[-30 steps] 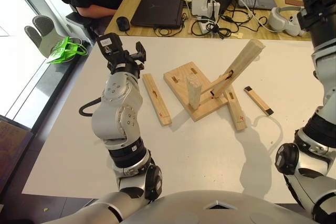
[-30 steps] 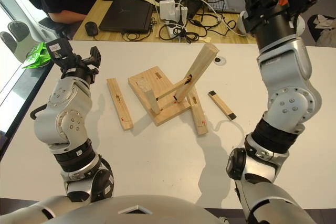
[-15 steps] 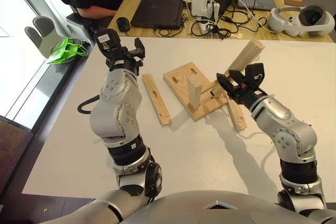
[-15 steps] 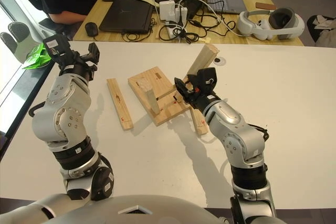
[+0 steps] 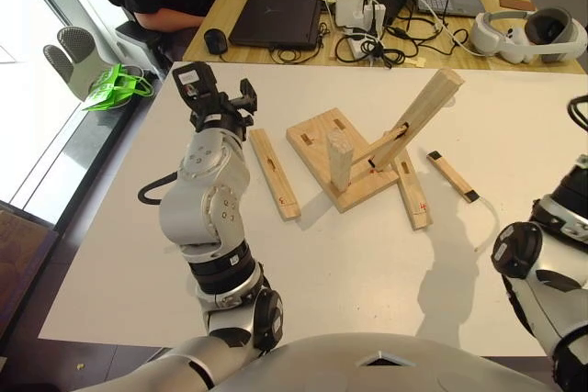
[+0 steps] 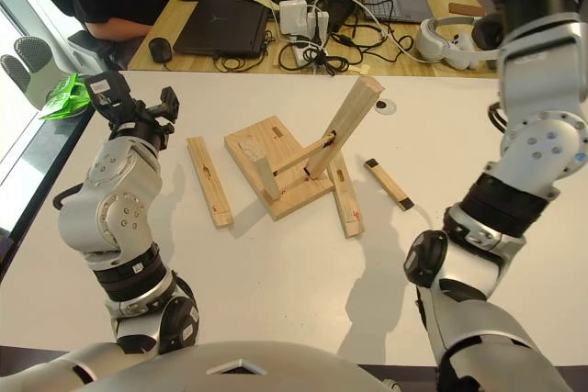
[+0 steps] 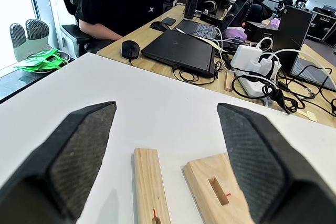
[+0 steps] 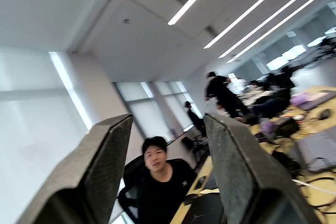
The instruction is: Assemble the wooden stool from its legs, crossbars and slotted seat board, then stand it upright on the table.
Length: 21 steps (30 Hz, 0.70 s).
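The slotted seat board lies flat mid-table. A short leg stands upright in it. A longer leg leans away to the right, and a crossbar joins the two. One loose leg lies left of the board, another lies to its right. A short crossbar with dark ends rests further right. My left gripper hovers open and empty just left of the loose leg and the board. My right gripper is raised high, open and empty, pointing at the ceiling.
A wooden desk behind the table carries a laptop, a mouse, chargers with cables and a headset. The shadow of my right arm's cable lies on the table's right side. A green bag sits off the left edge.
Half a second ago my right gripper was down beside the leaning leg; it has since swung up and away to the right. The wooden parts and my left gripper have hardly moved.
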Each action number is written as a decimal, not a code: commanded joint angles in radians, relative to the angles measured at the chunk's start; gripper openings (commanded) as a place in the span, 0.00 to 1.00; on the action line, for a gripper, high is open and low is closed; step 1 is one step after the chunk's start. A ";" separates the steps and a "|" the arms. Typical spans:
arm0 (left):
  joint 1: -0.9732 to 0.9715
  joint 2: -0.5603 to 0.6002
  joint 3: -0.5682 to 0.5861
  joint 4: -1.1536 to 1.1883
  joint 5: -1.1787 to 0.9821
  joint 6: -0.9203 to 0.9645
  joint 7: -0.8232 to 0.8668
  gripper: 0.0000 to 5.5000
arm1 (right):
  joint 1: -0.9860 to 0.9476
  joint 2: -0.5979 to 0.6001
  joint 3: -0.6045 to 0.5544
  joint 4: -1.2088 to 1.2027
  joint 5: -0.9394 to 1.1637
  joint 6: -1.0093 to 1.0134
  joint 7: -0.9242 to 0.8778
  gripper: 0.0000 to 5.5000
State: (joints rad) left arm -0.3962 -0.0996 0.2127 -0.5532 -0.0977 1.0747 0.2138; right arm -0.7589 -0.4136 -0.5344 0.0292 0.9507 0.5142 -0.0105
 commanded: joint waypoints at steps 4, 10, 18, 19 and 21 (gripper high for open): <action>0.104 -0.045 -0.058 -0.084 0.004 0.086 0.010 0.65 | 0.332 0.002 0.171 0.023 -0.231 -0.003 0.144 0.27; 0.118 -0.022 -0.078 -0.131 0.008 0.170 0.007 0.65 | 0.501 0.092 0.293 -0.135 -0.204 0.077 0.232 0.18; 0.272 0.286 -0.169 -0.387 -0.127 0.538 -0.207 0.65 | 0.568 0.101 0.258 -0.293 -0.139 0.157 0.225 0.18; 0.271 0.297 -0.183 -0.397 -0.147 0.539 -0.227 0.65 | 0.578 0.104 0.255 -0.310 -0.134 0.163 0.220 0.18; 0.212 0.243 -0.211 -0.375 -0.138 0.539 -0.206 0.65 | 0.588 0.122 0.268 -0.327 -0.128 0.172 0.213 0.18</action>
State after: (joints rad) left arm -0.1278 0.1850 0.0279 -0.9372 -0.2409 1.6006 -0.0084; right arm -0.1829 -0.3107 -0.2684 -0.2750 0.8076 0.6631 0.2158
